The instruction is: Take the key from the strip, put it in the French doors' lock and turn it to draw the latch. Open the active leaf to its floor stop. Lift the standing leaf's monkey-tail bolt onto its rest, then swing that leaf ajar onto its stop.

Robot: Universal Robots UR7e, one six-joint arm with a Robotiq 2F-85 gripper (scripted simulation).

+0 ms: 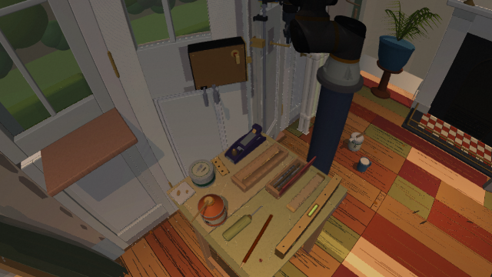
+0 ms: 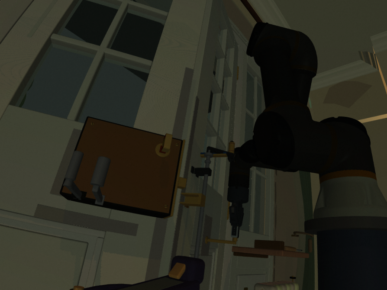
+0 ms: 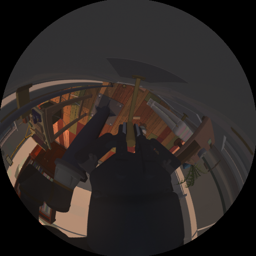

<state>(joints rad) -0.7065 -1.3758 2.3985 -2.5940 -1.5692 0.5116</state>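
Note:
The side camera hides my gripper behind the arm's black elbow (image 1: 326, 32). Low on the standing leaf, my gripper (image 2: 235, 232) (image 3: 130, 130) points down and is closed on the end of a brass pull handle (image 2: 220, 240) (image 3: 133, 105) that juts from the door face. The monkey-tail bolt's grey rod (image 2: 202, 203) runs up the leaf's edge, its brass tail (image 2: 218, 154) at the top near a black rest (image 2: 200, 171). The brown lock case (image 1: 217, 61) (image 2: 125, 167) sits on the active leaf with the brass key (image 1: 236, 57) (image 2: 166, 144) in it.
A workbench (image 1: 261, 200) below the doors carries a plane (image 1: 246, 143), tins, trays and a spirit level (image 1: 307, 217). The arm's dark column (image 1: 330, 127) stands at its far corner. A small wooden shelf (image 2: 270, 250) is fixed right of the handle, above a radiator (image 2: 275, 286).

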